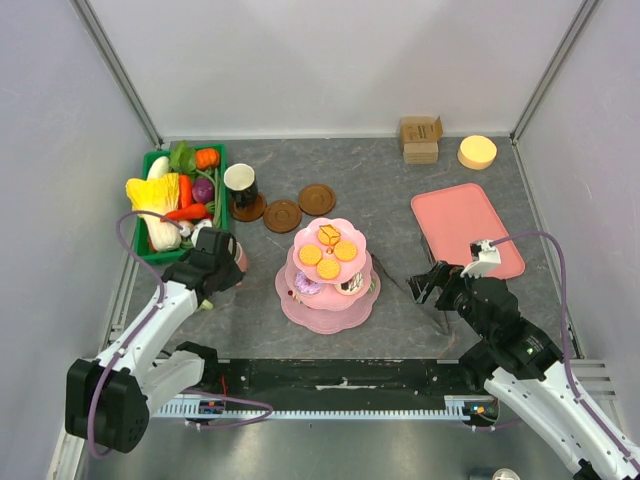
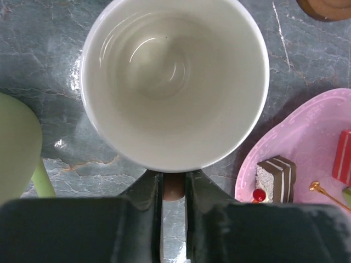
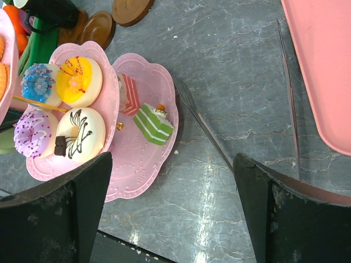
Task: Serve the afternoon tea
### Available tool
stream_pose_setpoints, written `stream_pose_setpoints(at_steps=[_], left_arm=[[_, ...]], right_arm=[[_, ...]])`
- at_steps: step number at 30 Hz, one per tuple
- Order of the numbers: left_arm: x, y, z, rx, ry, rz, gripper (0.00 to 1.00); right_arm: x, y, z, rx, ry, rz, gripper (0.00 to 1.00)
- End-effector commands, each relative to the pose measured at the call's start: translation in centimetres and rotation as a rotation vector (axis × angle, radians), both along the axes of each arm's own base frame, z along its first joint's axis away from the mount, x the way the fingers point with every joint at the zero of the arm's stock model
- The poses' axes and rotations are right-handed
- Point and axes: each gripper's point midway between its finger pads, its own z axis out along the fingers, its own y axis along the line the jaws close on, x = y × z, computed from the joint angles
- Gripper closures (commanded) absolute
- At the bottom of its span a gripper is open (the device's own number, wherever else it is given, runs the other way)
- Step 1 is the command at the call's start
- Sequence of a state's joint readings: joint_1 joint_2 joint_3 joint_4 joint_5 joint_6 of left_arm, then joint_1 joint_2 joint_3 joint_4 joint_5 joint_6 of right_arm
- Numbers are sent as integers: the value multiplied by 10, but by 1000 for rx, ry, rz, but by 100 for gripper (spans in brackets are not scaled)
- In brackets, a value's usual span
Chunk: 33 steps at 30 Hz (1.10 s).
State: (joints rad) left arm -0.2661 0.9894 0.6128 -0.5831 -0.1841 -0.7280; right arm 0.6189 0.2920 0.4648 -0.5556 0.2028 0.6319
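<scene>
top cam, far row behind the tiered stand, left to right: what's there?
green crate of toy vegetables → dark mug → brown saucer → second brown saucer → cardboard boxes → yellow disc. The pink tray spans the last two, so it is left out.

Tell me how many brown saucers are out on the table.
3. One saucer under the dark mug, a second just right of it, a third further right. Others may be hidden from view.
</scene>
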Motion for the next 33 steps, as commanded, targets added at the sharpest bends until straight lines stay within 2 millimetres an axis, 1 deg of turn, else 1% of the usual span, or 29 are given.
stream_pose_setpoints(at_steps=[1, 4, 7, 9, 14, 16, 18, 20, 22, 24, 25, 27, 28, 30, 33], left_arm=[[14, -1, 13, 7, -80, -29, 98], [22, -13, 30, -30, -141, -90, 98], [30, -24, 53, -41, -199, -147, 98], [36, -27, 73, -28, -245, -178, 98], [59, -27, 139, 39, -411, -214, 98], [70, -35, 169, 46, -498, -273, 98], [82, -43, 186, 64, -569, -339, 98], [95, -48, 194, 127, -611, -412, 98], [110, -46, 201, 215, -636, -458, 98], [123, -60, 204, 249, -674, -574, 98], [127, -71, 207, 238, -702, -639, 98], [136, -88, 206, 219, -718, -722, 98], [141, -90, 206, 214, -721, -728, 98], [151, -94, 199, 217, -702, -737, 98], [168, -94, 182, 228, -631, -727, 98]], right_arm=[[3, -2, 7, 8, -17, -19, 2], [3, -2, 6, 8, -15, -21, 2], [3, -2, 5, 5, -14, -22, 2], [4, -2, 5, 3, -12, -23, 2], [4, -3, 4, 1, -12, -31, 2], [5, -4, 5, 2, -15, -36, 2], [5, -5, 4, -2, -12, -40, 2], [5, -5, 4, -1, -12, -44, 2], [5, -7, 4, -3, -10, -52, 2], [6, -8, 3, -4, -10, -60, 2], [7, -8, 2, -7, -7, -63, 2], [8, -9, 1, -13, -1, -74, 2], [8, -9, -1, -17, 5, -74, 2], [9, -10, -2, -22, 12, -82, 2], [9, -11, -4, -31, 22, -89, 2]])
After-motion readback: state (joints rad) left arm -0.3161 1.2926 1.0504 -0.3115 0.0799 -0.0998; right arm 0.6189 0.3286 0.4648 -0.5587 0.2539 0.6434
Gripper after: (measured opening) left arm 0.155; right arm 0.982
